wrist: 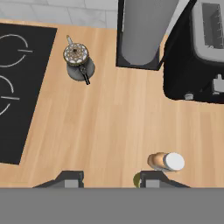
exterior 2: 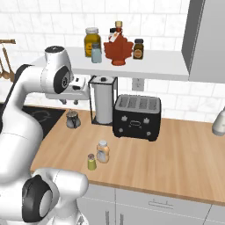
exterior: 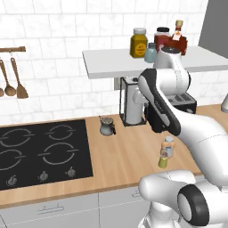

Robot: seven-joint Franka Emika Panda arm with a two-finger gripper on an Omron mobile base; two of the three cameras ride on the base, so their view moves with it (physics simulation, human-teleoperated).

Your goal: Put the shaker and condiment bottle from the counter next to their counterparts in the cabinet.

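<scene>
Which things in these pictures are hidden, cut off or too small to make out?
- Shaker: in the hand view, mostly hidden behind one finger tip.
- Red bottle and red jar: in the left base view, their lower parts are hidden by the arm.
- Toaster: in the hand view, cut off by the right edge.
- Yellow jar: in the right base view, its label is too small to read.

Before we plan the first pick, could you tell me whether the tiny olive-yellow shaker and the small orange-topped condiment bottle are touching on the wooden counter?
Cannot tell. In the right base view the shaker stands beside the condiment bottle with no plain gap; the left base view overlaps them.
</scene>
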